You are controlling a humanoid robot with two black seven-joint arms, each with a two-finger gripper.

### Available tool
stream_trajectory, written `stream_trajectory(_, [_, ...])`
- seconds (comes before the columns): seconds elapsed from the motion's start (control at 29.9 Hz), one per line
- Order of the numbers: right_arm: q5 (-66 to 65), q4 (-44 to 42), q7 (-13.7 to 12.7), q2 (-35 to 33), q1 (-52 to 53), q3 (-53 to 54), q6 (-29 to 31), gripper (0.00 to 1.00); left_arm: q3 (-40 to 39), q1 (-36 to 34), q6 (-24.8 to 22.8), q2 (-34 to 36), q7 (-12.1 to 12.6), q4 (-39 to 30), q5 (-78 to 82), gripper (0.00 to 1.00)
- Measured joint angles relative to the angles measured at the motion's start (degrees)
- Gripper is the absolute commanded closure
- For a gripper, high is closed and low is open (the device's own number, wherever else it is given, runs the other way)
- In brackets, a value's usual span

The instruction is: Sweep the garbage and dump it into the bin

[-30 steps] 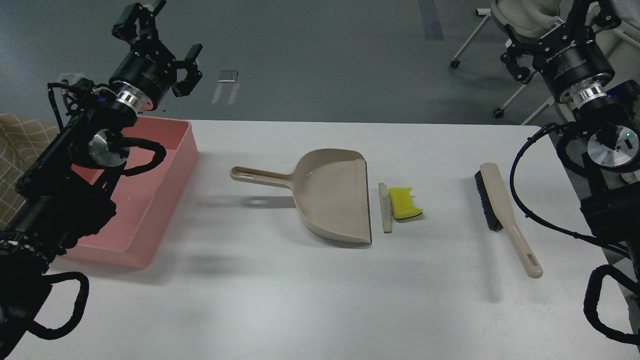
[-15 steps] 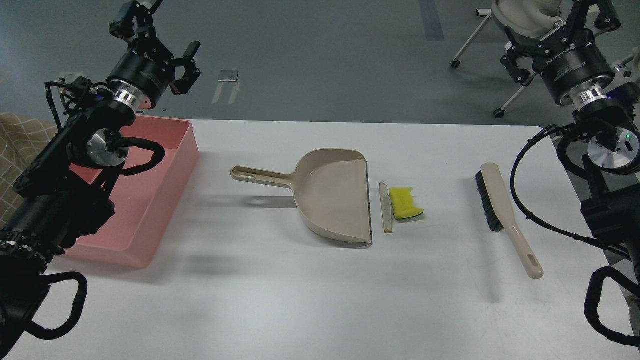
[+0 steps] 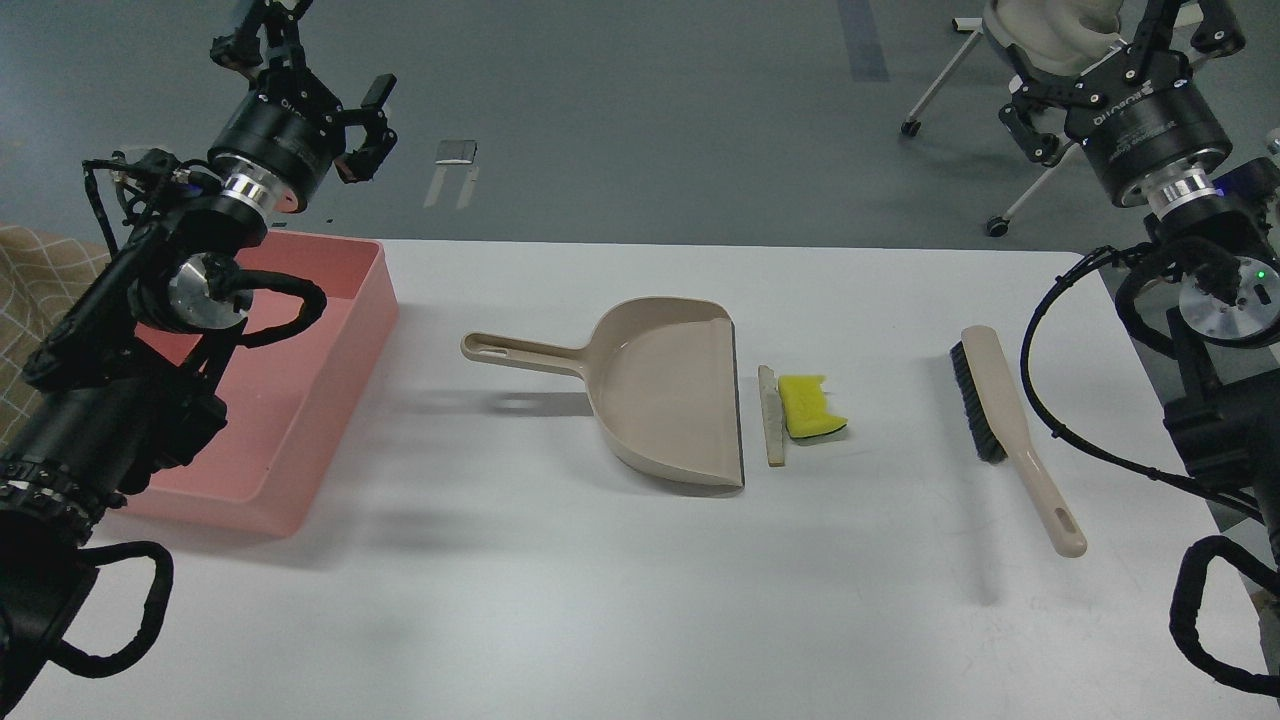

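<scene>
The yellow sponge (image 3: 808,405) and beige strip (image 3: 771,415) lie mid-table (image 3: 600,580), well apart from both grippers. The left gripper (image 3: 300,70) is spread wide and empty above the pink bin (image 3: 340,360); the right gripper (image 3: 1120,60) is also raised, its state unclear.

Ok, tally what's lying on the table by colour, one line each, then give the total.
Beige: 3, the dustpan, the brush with its dark bristles, and the foam strip
Yellow: 1, the sponge piece
Pink: 1, the tub
Total: 5
</scene>
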Motion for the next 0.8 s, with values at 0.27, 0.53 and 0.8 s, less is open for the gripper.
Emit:
stream_trajectory(0.27, [-0.01, 0.26, 0.05, -0.06, -0.86, -0.01, -0.05, 0.00, 0.50, 0.45, 0.31, -0.38, 0.27, -0.47, 0.00, 0.02])
stream_trajectory(0.53, [-0.06, 0.82, 0.08, -0.21, -1.47, 0.35, -0.20, 0.00, 0.70, 4.21, 0.45, 0.96, 0.01, -6.74, 0.00, 0.02])
stream_trajectory(0.8, [-0.08, 1.59, 0.08, -1.96, -2.18, 0.39, 0.11, 0.00, -1.39, 15.06, 0.97, 5.12, -0.69, -19.99, 0.00, 0.02])
